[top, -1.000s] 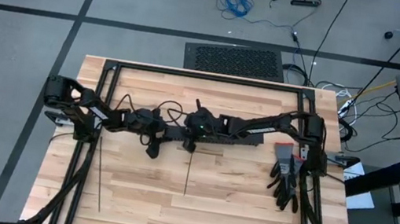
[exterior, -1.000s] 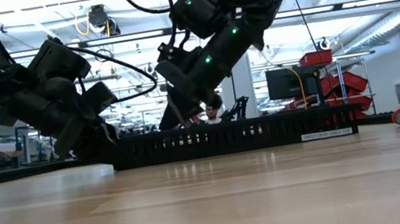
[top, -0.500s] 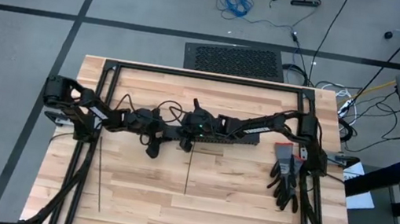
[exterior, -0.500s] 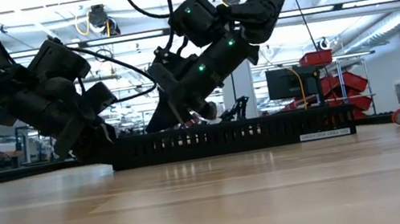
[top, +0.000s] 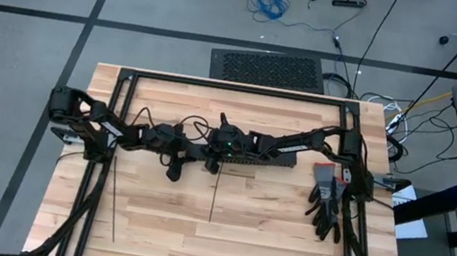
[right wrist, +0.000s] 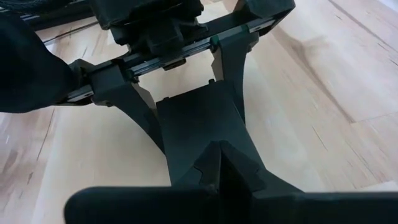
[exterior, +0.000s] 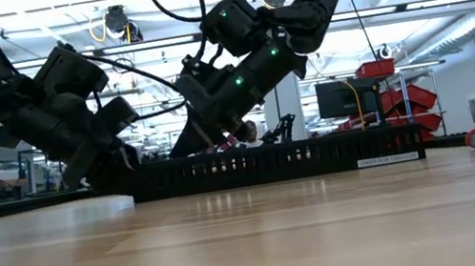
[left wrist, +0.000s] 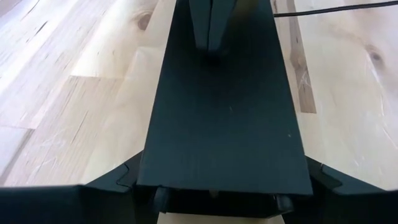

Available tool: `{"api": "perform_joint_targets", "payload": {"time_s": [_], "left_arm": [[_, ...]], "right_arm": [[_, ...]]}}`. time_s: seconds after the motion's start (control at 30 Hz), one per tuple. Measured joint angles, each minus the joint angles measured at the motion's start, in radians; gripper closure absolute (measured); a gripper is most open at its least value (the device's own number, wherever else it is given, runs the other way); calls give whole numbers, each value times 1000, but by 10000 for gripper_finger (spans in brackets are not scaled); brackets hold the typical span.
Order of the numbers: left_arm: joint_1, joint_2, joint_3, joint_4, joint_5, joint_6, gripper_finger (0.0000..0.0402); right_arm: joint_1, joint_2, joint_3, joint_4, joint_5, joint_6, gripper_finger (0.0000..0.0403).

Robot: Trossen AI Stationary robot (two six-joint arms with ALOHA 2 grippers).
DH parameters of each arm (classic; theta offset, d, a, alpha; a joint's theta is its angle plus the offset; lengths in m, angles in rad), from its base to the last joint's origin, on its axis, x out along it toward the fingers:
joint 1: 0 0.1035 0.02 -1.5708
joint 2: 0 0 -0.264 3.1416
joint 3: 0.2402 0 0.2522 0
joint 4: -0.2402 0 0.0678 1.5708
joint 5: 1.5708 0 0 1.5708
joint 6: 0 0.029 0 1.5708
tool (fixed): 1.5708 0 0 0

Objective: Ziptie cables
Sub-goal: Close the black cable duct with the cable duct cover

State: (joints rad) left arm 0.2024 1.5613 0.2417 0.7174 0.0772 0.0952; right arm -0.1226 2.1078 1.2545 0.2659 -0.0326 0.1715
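Over the last second the right arm has swung a little further toward the bench's left edge, and its wrist has dropped and tipped flatter over the black duct (exterior: 271,161). The left arm, the duct and the zipties lie as they did. The right gripper (right wrist: 221,168) has its fingers pressed together, their tips down on the duct's flat top near the middle of the bench. The left gripper (left wrist: 224,180) faces it from close by, its fingers (left wrist: 127,177) spread wide and clamped on the duct's two sides. One ziptie (top: 214,194) lies straight on the bare wood (top: 264,251) just beside the duct, near the bench's middle. A second ziptie (top: 112,206) lies well apart from it, close to the left edge. A pair of dark gloves (top: 326,206) rests by the right edge. Both arms carry white "TROSSEN" lettering, only partly in view. A small white label (exterior: 387,159) on the duct's side is too fine to read.
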Motion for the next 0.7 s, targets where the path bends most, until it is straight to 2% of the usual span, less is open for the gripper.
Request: {"api": "perform_joint_targets", "payload": {"time_s": [0.17,0.4,0.7], "left_arm": [[1,-7,6,-27,10,24,154],[1,-10,29,-88,24,45,118],[0,-51,52,-138,27,44,114]], "right_arm": [[-7,18,2,1,-1,0,403],[-7,27,1,25,0,8,403],[-7,28,0,30,0,4,403]]}}
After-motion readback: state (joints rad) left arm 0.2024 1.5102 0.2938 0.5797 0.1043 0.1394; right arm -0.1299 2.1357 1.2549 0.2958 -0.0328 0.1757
